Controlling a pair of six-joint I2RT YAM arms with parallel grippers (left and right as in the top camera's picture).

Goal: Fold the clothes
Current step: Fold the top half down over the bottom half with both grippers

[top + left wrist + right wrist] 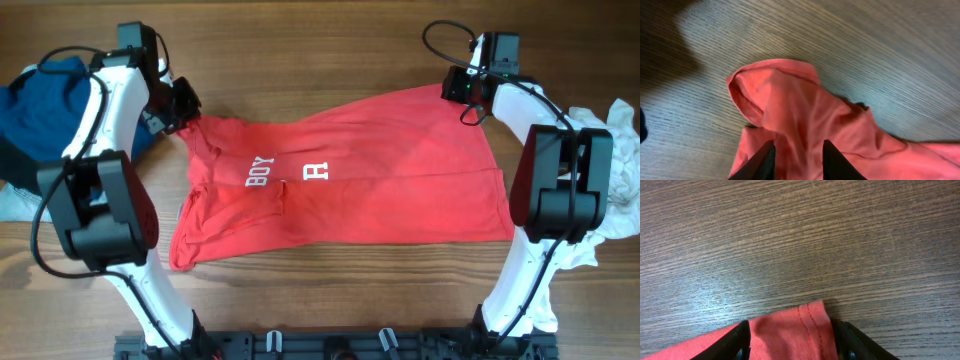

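- The red T-shirt [380,180] lies at the centre of the desk [320,40], spread wide from 9 to 3 o'clock. Its white lettering [288,170] faces up.
- A straight crease runs across the shirt below the lettering. Judgement: the garment is already doubled lengthwise, and further folds are still needed.
- The left fingers [762,162] stand at the shirt's 10 o'clock corner. They are parted, with a rumpled lobe of red fabric between and beneath them. No pinch on the cloth is visible.
- The right fingers [737,342] stand at the shirt's 2 o'clock corner. They are spread wide, and the stitched hem corner [810,325] lies flat on the desk between them, ungripped.
- Reason for this placement: the two far corners control the whole far edge. Arms stationed there can lay that edge straight or take hold of it together.
- The 2 o'clock corner lies flat, while the 10 o'clock corner is bunched and curled. Judgement: the left side needs smoothing before the next fold, or the stack comes out uneven.
- A blue garment [40,90] sits at the desk's 10 o'clock edge and a white cloth [620,150] at 3 o'clock. Both are off the working area, so neither is caught in the fold.
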